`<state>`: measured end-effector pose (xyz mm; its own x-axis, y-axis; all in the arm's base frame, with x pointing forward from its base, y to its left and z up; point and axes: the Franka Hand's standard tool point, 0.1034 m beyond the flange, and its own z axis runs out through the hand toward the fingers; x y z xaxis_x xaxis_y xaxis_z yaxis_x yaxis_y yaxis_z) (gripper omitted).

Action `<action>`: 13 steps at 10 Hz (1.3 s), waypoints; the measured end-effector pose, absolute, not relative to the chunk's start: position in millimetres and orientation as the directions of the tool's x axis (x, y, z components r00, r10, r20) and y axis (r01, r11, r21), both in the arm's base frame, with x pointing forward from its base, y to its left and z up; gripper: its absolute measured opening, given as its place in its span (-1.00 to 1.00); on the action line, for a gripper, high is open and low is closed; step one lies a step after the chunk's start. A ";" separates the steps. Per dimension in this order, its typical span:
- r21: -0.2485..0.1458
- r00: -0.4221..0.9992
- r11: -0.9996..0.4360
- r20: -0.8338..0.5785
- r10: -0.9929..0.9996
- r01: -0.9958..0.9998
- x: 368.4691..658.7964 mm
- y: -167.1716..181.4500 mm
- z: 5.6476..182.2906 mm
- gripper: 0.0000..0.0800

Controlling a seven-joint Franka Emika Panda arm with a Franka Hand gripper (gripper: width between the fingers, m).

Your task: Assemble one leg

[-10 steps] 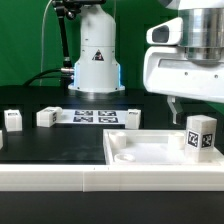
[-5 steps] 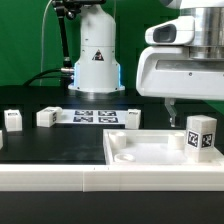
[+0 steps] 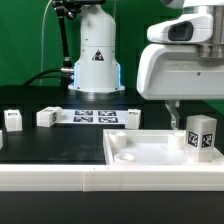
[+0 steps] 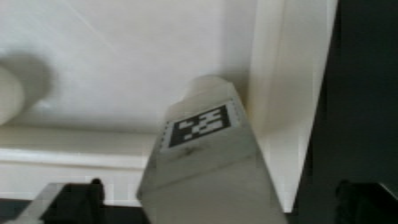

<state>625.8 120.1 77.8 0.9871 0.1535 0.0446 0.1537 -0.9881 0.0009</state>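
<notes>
One leg (image 3: 202, 137), a small white block with marker tags, stands upright on the large white panel (image 3: 140, 150) near its edge at the exterior view's right. My gripper (image 3: 186, 112) hangs just above and around its top. In the wrist view the leg (image 4: 210, 140) rises between my two fingers, and the gripper (image 4: 214, 205) is open, with a gap on each side. Both dark fingertips show well clear of the leg.
Four more legs are on the black table behind the panel: three at the exterior view's left (image 3: 12, 119) (image 3: 46, 117) and one near the middle (image 3: 132, 118). The marker board (image 3: 95, 116) lies between them. The robot base (image 3: 97, 60) stands behind.
My gripper has turned over the leg. The leg stays standing on the panel.
</notes>
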 end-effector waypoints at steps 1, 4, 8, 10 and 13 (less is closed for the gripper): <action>0.003 0.978 -0.979 0.044 0.205 0.205 625.8 119.8 77.7 0.62; 0.003 0.977 -0.978 0.044 0.208 0.208 625.8 119.6 77.7 -0.06; -0.002 0.985 -0.986 0.045 0.164 0.164 625.8 119.5 77.6 -0.27; -0.033 0.996 -0.997 0.041 -0.073 -0.072 625.8 117.8 77.3 -0.27; -0.072 0.926 -0.924 0.016 -0.378 -0.376 625.6 116.4 77.3 -0.27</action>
<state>625.6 116.4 77.3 0.9257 -0.3779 0.0160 -0.3759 -0.9239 -0.0716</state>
